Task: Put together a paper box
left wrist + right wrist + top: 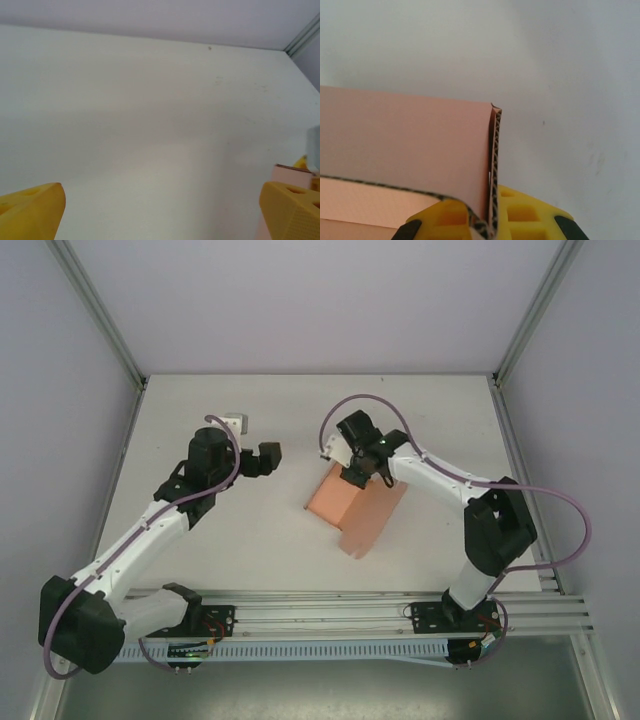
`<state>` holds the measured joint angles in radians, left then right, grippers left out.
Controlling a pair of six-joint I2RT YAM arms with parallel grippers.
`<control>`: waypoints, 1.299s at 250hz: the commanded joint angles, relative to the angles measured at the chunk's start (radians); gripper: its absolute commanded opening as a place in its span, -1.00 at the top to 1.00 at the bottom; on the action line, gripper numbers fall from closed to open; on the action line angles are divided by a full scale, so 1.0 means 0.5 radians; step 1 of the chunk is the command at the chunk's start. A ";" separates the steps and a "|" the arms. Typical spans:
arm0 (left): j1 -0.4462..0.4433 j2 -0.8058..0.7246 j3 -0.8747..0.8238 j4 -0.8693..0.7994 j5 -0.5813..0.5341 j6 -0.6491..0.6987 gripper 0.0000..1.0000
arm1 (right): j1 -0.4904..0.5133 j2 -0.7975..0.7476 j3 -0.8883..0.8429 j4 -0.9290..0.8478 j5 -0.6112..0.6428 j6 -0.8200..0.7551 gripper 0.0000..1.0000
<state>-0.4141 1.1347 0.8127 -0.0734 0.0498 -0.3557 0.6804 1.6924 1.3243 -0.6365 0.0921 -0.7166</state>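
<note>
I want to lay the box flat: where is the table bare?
Bare: the far-right table corner behind the right arm, and the near patch between left arm, paper box and front rail. Crowded: mid-table, where the open left gripper faces the right gripper clamped on the box.

**Matt card, smooth table, moulded plastic**

The paper box [405, 145] is salmon-pink corrugated card. Its face is matt, and the fluted core shows along the cut edge. The fingers [525, 215] of the right gripper [487, 221] look like moulded yellow plastic. Those of the left gripper [160, 215] have a fine knurled face. The table [250, 540] is smooth, matt white, and the rail [350, 605] is dull silver metal.
</note>
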 commanded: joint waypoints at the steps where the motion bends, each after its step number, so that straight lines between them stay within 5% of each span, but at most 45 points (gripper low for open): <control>1: 0.087 0.043 -0.142 0.067 0.188 -0.105 -0.97 | -0.001 0.200 0.254 -0.258 0.052 -0.779 1.00; 50: 0.222 0.137 -0.199 0.086 0.319 -0.173 -0.97 | 0.032 0.699 0.795 -0.620 0.196 -1.144 1.00; 96: 0.248 0.113 -0.239 0.033 0.320 -0.188 -0.97 | 0.106 0.919 0.879 -0.384 0.360 -1.455 1.00; 118: 0.251 0.063 -0.280 0.033 0.298 -0.176 -0.97 | 0.130 0.998 0.992 -0.462 0.297 -1.427 0.79; 143: 0.253 0.038 -0.309 0.030 0.285 -0.170 -0.97 | 0.155 1.033 1.035 -0.486 0.274 -1.352 0.29; 188: 0.254 0.047 -0.317 0.048 0.320 -0.163 -0.97 | 0.170 0.850 0.878 -0.239 0.281 -1.108 0.05; 226: 0.254 0.074 -0.322 0.110 0.390 -0.169 -0.97 | 0.203 0.397 0.503 0.331 0.331 -0.511 -0.31; 239: 0.254 0.093 -0.329 0.130 0.407 -0.174 -0.97 | 0.213 0.198 0.360 0.518 0.423 -0.158 -0.97; 277: 0.254 0.190 -0.282 0.162 0.481 -0.160 -0.97 | 0.169 -0.404 -0.170 0.814 0.644 0.896 -0.98; 308: 0.256 0.287 -0.202 0.127 0.512 -0.135 -0.97 | -0.054 -0.830 -0.486 0.603 0.204 1.608 -0.98; 325: 0.254 0.318 -0.181 0.128 0.521 -0.131 -0.97 | -0.125 -1.006 -0.614 0.458 0.189 1.798 -0.98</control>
<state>-0.2932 1.2675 0.6762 -0.0265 0.2733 -0.4316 0.6846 1.2900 1.1305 -0.3134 0.2710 -0.2325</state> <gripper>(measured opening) 0.985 0.989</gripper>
